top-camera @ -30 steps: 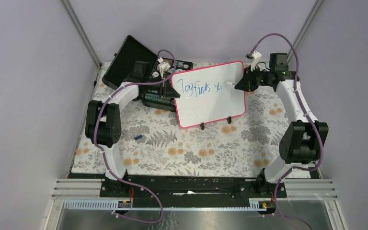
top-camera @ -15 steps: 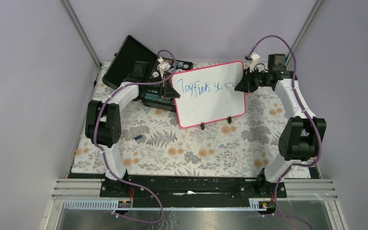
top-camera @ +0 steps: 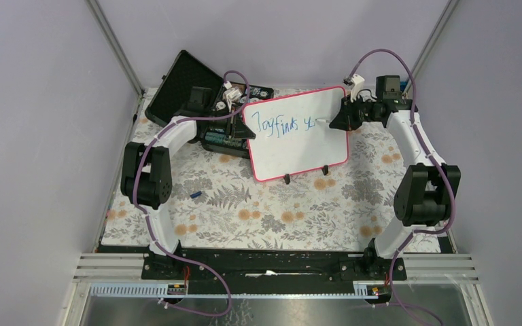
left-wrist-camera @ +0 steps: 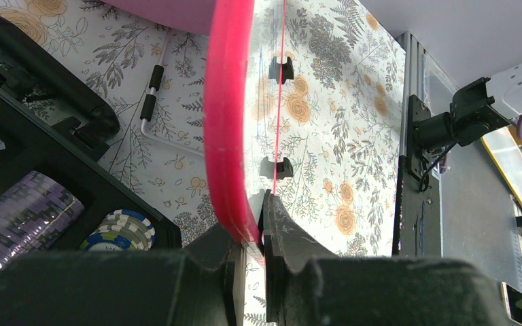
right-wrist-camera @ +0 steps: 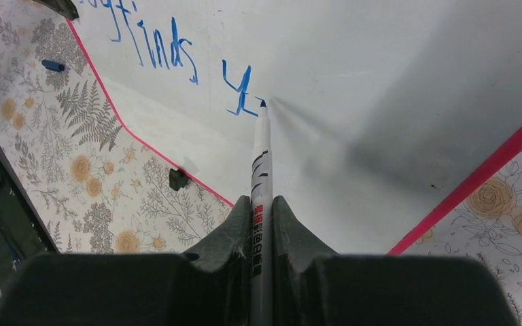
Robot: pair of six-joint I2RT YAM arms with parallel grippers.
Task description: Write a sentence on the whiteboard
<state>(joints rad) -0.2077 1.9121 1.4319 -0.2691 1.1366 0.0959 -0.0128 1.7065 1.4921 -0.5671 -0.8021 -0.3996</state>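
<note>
A: Where's the whiteboard (top-camera: 299, 136)?
B: Propped tilted, just right of the black case (top-camera: 183, 92). Looks light, stiff, glossy, probably slippery.
A: Hold point?
B: The case-side rim. The left gripper (left-wrist-camera: 253, 234) pinches the frame there, narrow. The right gripper (right-wrist-camera: 262, 207) is clamped on the marker (right-wrist-camera: 261, 149), its tip at the writing face.

The robot has 2 arms. The left arm (top-camera: 170, 139) and the right arm (top-camera: 418, 139) have smooth white shells and big round black joints (top-camera: 146, 180). A thin purple cable (top-camera: 387, 53) runs along each arm. Both arms sit on flat black bases (top-camera: 160, 263). The left gripper (left-wrist-camera: 253, 227) and the right gripper (right-wrist-camera: 262, 204) have chunky, dull black fingers.
</note>
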